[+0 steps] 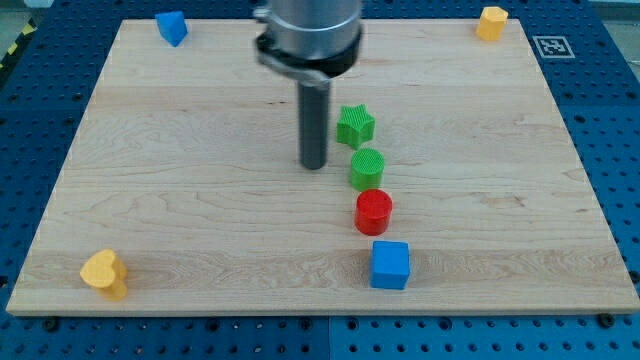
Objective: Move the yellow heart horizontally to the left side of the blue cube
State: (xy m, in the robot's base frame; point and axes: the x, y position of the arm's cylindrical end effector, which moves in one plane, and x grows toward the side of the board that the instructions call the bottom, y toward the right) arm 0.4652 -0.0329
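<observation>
My tip (314, 166) sits bare mid-board, pushing nothing, just left of the green star (355, 125) and green cylinder (367, 168). The yellow heart (105, 272) waits far off at the view's bottom-left corner; the blue cube (390, 265) is bottom-centre. That heart looks light, rigid, apt to spin, so I'd press squarely on its left flank.

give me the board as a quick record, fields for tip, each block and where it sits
tip: my tip rests near board centre, just left of the green star, touching no block
yellow heart: bottom-left corner
blue cube: bottom, right of centre
red cylinder: just above the blue cube
green cylinder: above the red one
green star: top of that column
blue block: top left
yellow block: top right
</observation>
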